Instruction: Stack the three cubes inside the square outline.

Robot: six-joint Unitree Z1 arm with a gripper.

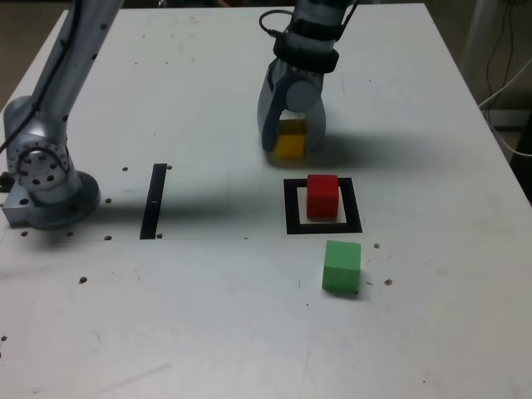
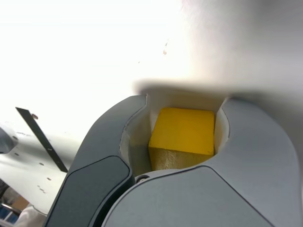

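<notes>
My gripper (image 1: 293, 137) is two broad grey jaws, curved like tongs, pale and cream-coloured along their inner faces. Above them sits a black collar with a looped black cable beside it. My arm (image 1: 79, 50) is silver-grey metal, dotted with small dark screws, and ends in a round silver base joint (image 1: 41, 170) ringed with bolt holes.

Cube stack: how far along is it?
Done: the red cube sits inside the square outline, alone, nothing on top of it.
In hand: the gripper straddles the yellow cube, its fingers on either side; the wrist view shows the cube between them. Whether they have closed on it, I cannot tell, but they have not yet lifted it.
Left: yellow onto red, then the green cube, on the table outside the outline.
</notes>
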